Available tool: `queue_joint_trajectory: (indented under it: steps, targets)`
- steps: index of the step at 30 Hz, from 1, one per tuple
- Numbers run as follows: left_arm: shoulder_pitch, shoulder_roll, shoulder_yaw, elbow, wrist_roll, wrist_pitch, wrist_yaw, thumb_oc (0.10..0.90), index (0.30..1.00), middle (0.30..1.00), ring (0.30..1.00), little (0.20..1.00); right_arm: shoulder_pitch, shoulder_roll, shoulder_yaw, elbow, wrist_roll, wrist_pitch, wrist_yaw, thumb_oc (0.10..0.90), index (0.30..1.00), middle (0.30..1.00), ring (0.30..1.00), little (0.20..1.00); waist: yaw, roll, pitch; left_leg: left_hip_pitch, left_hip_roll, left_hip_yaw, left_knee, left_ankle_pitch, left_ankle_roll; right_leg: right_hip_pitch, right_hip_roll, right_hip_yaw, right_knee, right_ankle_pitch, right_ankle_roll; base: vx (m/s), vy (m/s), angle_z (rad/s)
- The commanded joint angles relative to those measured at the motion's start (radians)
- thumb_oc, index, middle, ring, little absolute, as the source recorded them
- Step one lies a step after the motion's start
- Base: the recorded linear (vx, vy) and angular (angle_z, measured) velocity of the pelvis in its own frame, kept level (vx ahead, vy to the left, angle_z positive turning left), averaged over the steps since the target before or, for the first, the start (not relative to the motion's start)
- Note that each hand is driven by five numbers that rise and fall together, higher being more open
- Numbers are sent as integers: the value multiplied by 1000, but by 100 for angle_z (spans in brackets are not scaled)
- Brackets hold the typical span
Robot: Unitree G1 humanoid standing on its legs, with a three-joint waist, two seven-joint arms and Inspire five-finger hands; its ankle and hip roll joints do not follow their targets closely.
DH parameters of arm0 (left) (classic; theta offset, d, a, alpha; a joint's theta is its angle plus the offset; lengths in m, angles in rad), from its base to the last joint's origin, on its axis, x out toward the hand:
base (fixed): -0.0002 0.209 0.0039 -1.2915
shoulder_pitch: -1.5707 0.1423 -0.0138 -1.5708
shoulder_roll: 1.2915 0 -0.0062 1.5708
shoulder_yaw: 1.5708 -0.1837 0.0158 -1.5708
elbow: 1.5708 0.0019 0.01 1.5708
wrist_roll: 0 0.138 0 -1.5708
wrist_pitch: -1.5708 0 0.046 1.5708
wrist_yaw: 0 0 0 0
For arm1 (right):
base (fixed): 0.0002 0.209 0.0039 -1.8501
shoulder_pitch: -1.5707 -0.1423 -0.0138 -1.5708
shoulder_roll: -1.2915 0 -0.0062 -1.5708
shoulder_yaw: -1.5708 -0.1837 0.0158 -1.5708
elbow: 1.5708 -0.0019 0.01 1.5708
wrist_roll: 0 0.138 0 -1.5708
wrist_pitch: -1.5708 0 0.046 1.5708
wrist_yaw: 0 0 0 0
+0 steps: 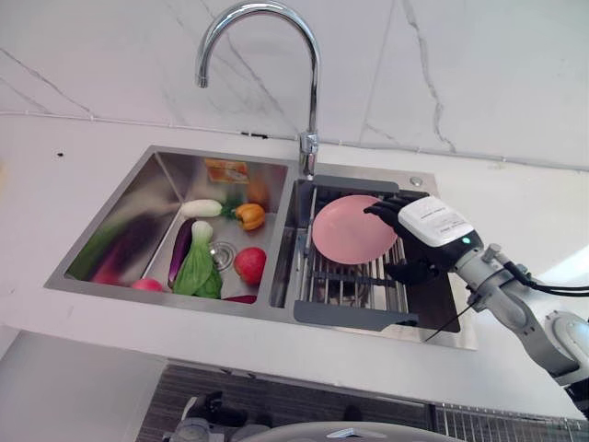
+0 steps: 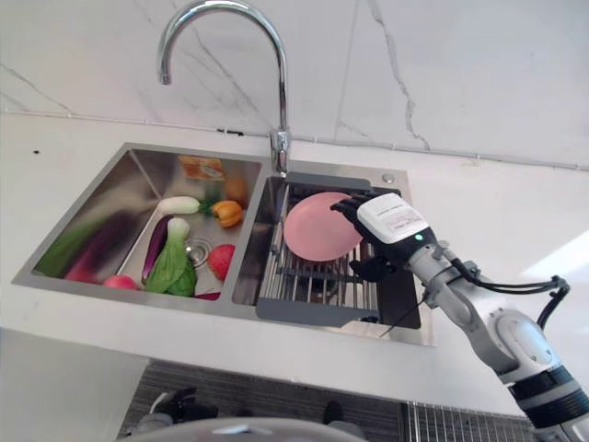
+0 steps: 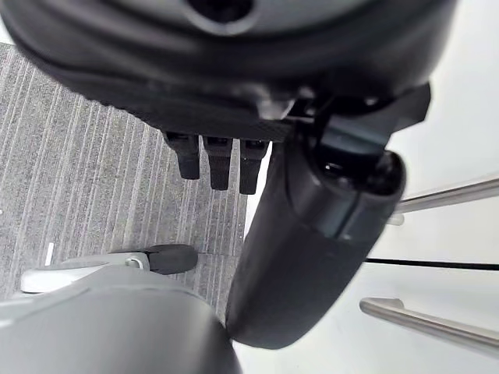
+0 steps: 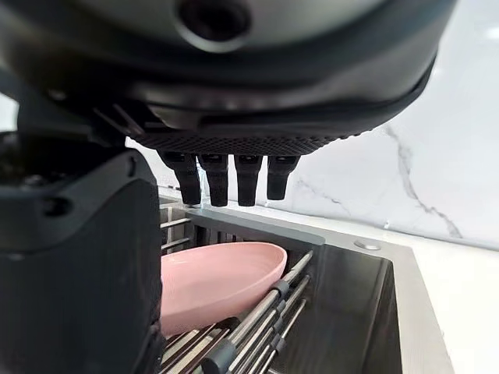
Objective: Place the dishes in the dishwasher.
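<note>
A pink plate (image 1: 348,232) leans tilted on the metal rack (image 1: 354,284) in the right basin of the sink. My right hand (image 1: 431,224) hovers at the plate's right edge, fingers reaching over its rim and thumb lower down by the rack. In the right wrist view the fingers (image 4: 234,181) stay straight above the pink plate (image 4: 218,284) with a gap between them, so the hand is open and holds nothing. My left hand (image 3: 312,234) hangs low over a grey striped floor, its fingers (image 3: 218,165) relaxed and empty.
The left basin (image 1: 138,198) holds vegetables: an orange pepper (image 1: 249,215), a red fruit (image 1: 249,264), leafy greens (image 1: 196,272), an eggplant (image 1: 180,247). A tall curved faucet (image 1: 313,92) stands behind the basins. White counter surrounds the sink. A wire rack (image 1: 502,424) shows below the counter's front edge.
</note>
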Motion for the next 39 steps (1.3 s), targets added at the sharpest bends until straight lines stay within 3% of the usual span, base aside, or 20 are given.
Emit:
queue_joint_trajectory:
  steps: [1,12,26,27,28,29,30,39]
  targets:
    - [26,38,-68,152,44,30,0,800,900,900,900,900,-127,-58,-18,-57,-24,1,-46,800,900,900,900,900,42,-28,-39,-35,33,-40,3,49,-66,100,-93,-15,19,-58,102,2,4,5]
    - [25,34,-67,162,45,33,8,800,900,900,900,900,-132,-49,18,-12,-157,15,-96,800,900,900,900,900,51,-27,-39,-40,32,-49,3,50,-69,101,-94,-27,19,-61,101,0,1,1]
    - [16,17,-86,169,44,37,41,800,900,900,900,900,-144,77,64,67,-305,75,-203,800,900,900,900,900,61,-25,-38,-43,32,-56,3,50,-68,104,-94,-31,19,-64,99,0,-1,1]
    - [15,13,-92,170,41,35,49,800,900,900,900,900,-148,98,77,98,-354,96,-239,551,526,526,526,526,64,-24,-38,-43,31,-58,3,50,-68,104,-94,-32,19,-64,98,0,0,0]
    - [15,13,-91,170,41,35,49,800,900,900,900,900,-149,98,78,99,-355,96,-240,524,486,486,486,486,64,-24,-38,-43,31,-58,3,50,-68,104,-94,-32,19,-64,98,0,0,0]
    - [14,13,-92,170,42,35,52,800,900,900,900,900,-149,104,82,109,-373,103,-253,430,345,345,345,345,65,-23,-37,-43,31,-58,3,50,-68,104,-93,-32,19,-64,98,0,0,0]
    - [14,13,-94,170,42,34,53,800,900,900,900,900,-149,107,89,120,-391,110,-267,400,300,300,300,300,65,-23,-38,-43,32,-59,3,50,-68,104,-94,-33,19,-64,98,0,0,0]
    - [12,14,-109,171,38,26,81,800,900,900,900,900,-190,123,127,194,-527,178,-364,400,300,300,300,300,76,-23,-36,-48,32,-63,3,54,-71,103,-93,-39,19,-63,98,0,0,0]
